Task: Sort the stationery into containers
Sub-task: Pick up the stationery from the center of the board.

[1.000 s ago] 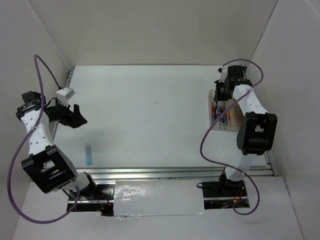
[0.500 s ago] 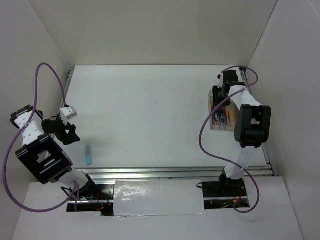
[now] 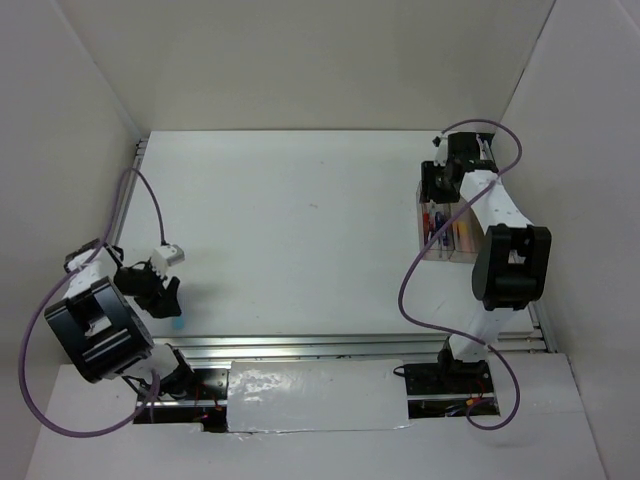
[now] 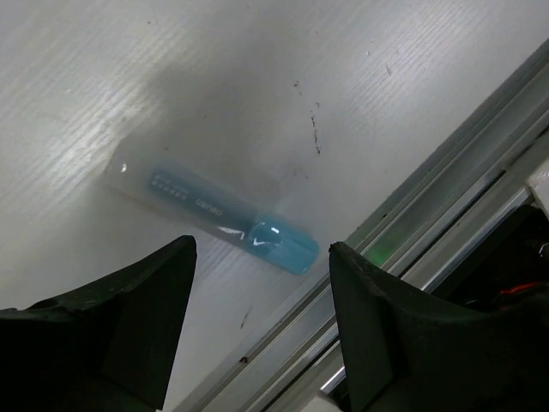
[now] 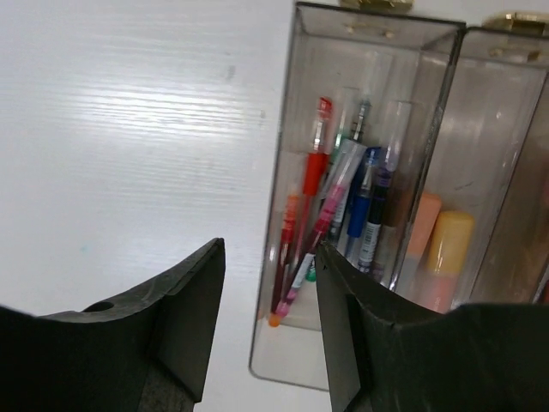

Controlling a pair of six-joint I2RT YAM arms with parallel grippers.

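Marker lies right under the left gripper, which is spread open and empty, but its long axis runs nearly finger-to-finger, so probably twist first.

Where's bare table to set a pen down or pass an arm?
Free: the whole middle of the table, from the left claw across to the containers, plus the far strip by the back wall. Crowded: the right edge, right claw at the containers; near-left corner, light-blue marker beside the rail under the left claw.
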